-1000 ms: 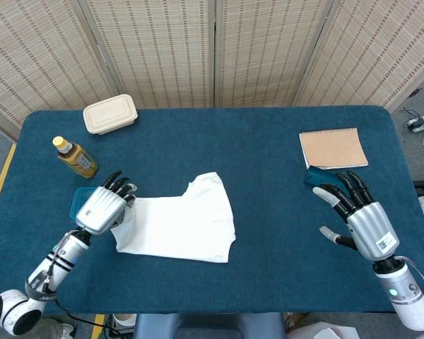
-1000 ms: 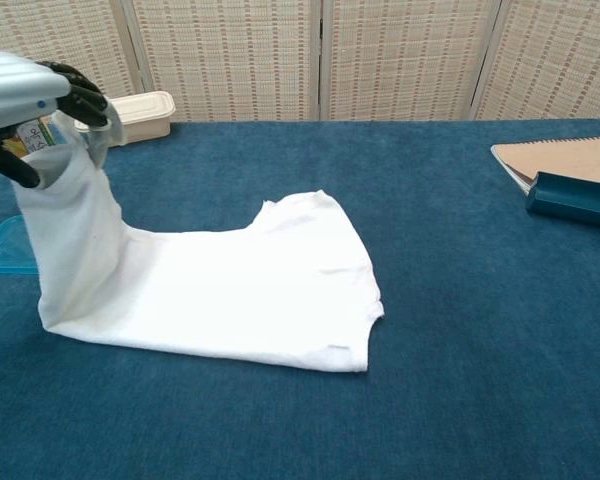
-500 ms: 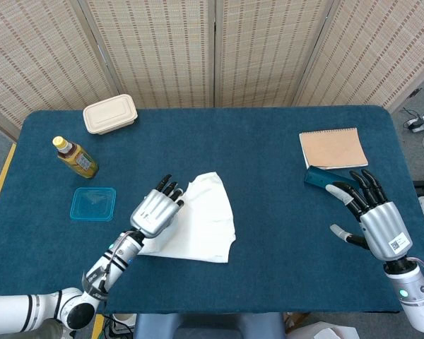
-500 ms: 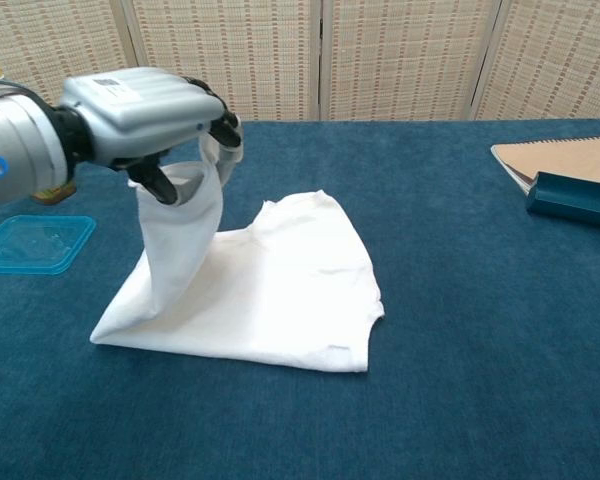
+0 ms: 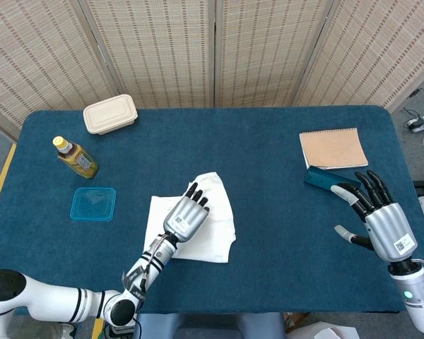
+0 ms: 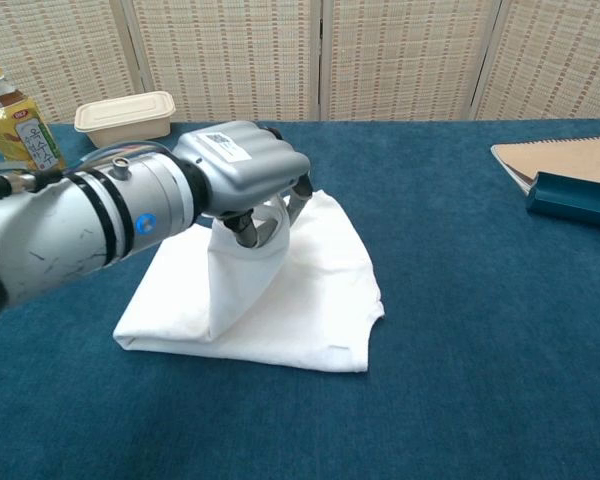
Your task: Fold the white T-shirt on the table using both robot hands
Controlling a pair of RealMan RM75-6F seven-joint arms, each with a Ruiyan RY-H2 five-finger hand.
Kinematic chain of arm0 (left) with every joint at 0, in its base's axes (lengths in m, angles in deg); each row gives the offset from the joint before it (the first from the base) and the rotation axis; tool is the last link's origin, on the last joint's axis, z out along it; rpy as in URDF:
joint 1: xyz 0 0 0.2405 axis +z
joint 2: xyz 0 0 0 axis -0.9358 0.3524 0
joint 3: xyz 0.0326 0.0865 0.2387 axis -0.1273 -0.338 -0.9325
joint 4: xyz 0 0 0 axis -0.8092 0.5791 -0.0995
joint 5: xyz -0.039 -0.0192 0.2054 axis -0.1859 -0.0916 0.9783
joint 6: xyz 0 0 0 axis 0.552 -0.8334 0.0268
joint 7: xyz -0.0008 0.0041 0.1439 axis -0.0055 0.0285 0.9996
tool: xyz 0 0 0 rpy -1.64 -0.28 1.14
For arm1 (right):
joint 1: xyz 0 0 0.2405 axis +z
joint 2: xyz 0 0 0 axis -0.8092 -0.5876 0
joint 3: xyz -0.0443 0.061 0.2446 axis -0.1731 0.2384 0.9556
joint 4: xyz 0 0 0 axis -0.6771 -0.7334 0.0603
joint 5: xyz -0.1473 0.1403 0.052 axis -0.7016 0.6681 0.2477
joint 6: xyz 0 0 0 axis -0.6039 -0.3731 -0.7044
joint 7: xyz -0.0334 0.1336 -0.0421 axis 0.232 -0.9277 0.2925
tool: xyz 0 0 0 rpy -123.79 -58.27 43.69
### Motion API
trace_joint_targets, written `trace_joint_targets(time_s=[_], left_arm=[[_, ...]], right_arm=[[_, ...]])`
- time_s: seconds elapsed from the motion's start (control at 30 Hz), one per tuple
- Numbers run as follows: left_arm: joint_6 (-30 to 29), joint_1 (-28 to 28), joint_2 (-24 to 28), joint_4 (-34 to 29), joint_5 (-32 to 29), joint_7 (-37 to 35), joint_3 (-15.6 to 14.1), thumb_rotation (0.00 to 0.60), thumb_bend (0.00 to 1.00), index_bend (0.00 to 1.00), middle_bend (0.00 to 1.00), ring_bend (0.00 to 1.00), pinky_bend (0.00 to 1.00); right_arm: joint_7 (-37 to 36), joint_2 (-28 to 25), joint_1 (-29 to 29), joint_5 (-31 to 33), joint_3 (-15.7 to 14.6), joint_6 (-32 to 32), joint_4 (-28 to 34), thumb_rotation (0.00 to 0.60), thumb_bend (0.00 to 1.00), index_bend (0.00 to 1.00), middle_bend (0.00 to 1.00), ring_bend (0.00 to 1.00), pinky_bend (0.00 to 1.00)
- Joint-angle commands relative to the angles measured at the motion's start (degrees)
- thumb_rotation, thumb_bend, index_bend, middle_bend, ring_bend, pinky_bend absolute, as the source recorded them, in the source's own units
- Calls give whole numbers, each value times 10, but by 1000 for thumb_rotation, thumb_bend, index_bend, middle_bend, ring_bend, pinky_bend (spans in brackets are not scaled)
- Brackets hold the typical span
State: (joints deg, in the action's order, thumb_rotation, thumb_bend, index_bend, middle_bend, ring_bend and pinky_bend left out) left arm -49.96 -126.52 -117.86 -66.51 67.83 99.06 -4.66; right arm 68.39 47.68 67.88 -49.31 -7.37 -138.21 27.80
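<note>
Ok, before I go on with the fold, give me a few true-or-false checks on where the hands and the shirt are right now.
1. The left hand holds a fold of the T-shirt lifted above the rest of it. True.
2. The right hand grips the shirt's other edge. False: it is off to the side, fingers spread, holding nothing.
3. The notebook lies on the shirt. False: it lies apart, on the table near the right hand.
4. The bottle stands behind the blue lid, both clear of the shirt. True.
5. The shirt hangs over the table edge. False: it lies wholly on the table.
</note>
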Motion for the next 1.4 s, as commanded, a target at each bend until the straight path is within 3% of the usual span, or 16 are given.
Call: trace_joint_targets(time_s=[0.03,0.6,0.67,0.73,0.8,0.9,1.0,1.17,1.4], left_arm=[[-9,-15,-19,14,-20,12,-1,600,719,735,291,167,56],[-16,-64,-90,71,-30,13,-2,600,715,711,288,163,48],[-20,-66,-97,77,-28,9,-2,600,649,603,254,154,45],[-28,-66,-104,80,-27,6,-1,600,388,358,167,108,34],[-38,-66,-111,80,-24,3,2,600,253,221,108,60,24],[-49,-65,-118,80,-16,-6,6,600,188,79,52,27,20],[-59,-64,-120,76,-11,-8,8,600,173,10,32,23,20],[-73,-52,-98,32,0,-16,4,600,173,21,28,21,20],[-87,3,-11,-77,43,-95,-29,600,173,192,28,23,20]], right_arm=[[-1,-1,-1,0,0,-1,-1,600,96,221,235,63,0],[-8,-3,-8,6,-1,-1,-10,600,96,222,235,65,0],[-10,-3,-9,6,0,-2,-10,600,97,222,235,65,0],[-11,-3,-10,6,-1,-2,-11,600,97,222,236,65,0],[-10,-3,-10,6,-1,-3,-12,600,96,222,235,65,0],[-11,-3,-11,6,0,-4,-12,600,97,222,235,65,0],[-11,-4,-11,5,1,-6,-11,600,96,222,235,65,0],[-13,-4,-11,4,2,-7,-11,600,96,222,235,65,0],[-19,-1,-12,1,1,-7,-17,600,96,227,235,66,0]])
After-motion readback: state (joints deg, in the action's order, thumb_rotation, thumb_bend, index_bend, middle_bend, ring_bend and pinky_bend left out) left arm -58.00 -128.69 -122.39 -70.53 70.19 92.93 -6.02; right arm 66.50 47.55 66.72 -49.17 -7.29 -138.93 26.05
